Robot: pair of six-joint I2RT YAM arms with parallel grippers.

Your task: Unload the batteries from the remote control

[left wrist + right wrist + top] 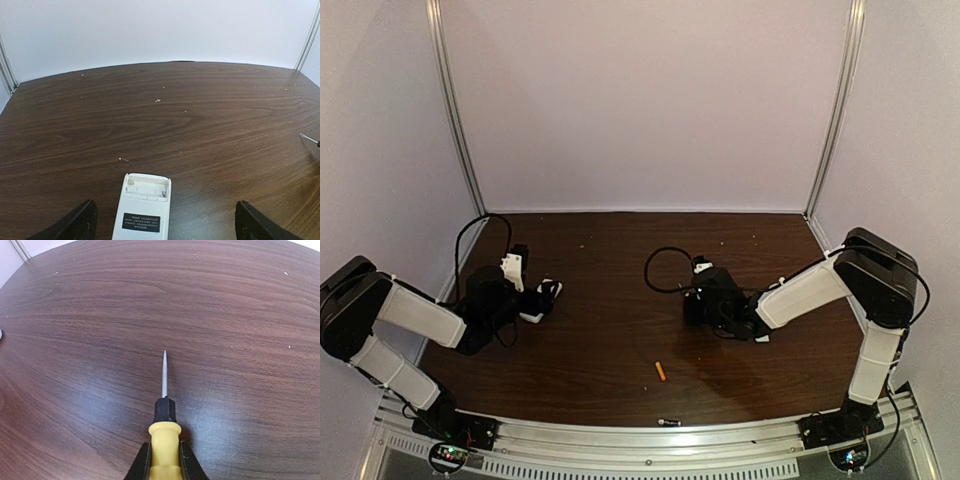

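The white remote control (142, 212) lies back side up on the table between my left gripper's open fingers (80, 225). Its battery compartment (146, 186) is uncovered and empty. In the top view the remote (534, 315) shows at the left, at my left gripper (548, 295). My left gripper (165, 206) holds nothing. One orange battery (660, 371) lies loose on the table near the front middle. My right gripper (164, 447) is shut on a yellow-handled screwdriver (164, 440), its tip (164, 372) pointing across bare table. In the top view my right gripper (693, 303) is right of centre.
A small dark item (669, 422) lies on the metal front rail (620, 435); I cannot tell what it is. A small white piece (761, 339) shows beside my right forearm. The screwdriver tip (310, 139) shows at the right edge of the left wrist view. Walls close off the back and sides.
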